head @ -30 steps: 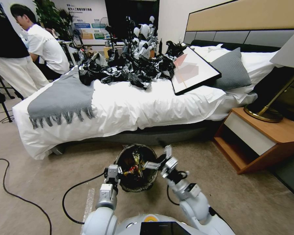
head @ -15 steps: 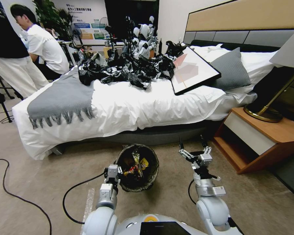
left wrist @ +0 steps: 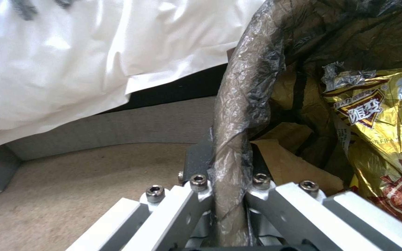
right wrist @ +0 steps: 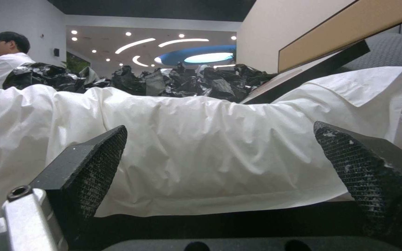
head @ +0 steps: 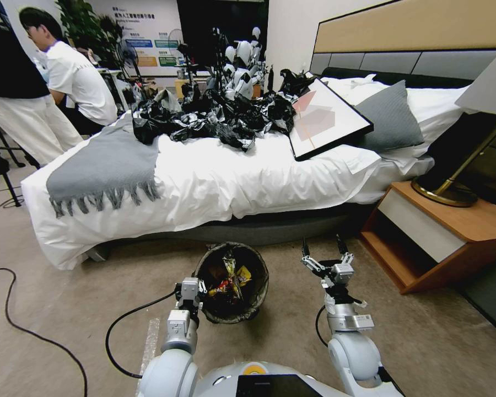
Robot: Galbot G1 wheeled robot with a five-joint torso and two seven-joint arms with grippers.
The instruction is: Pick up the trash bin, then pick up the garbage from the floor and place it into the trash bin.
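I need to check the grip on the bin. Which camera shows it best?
The left wrist view: the left end effector is clamped on the trash bin rim. The head view shows the bin from above; the right wrist view faces the bed.

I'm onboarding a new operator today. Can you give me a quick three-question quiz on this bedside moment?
1. True or false: the left gripper is clamped on the rim of the trash bin.
2. The right gripper is: A) open and empty, B) holding a wrapper, C) inside the bin.
3. What does the bin hold?

Key:
1. True.
2. A; it points toward the bed.
3. Garbage, including a gold snack packet.
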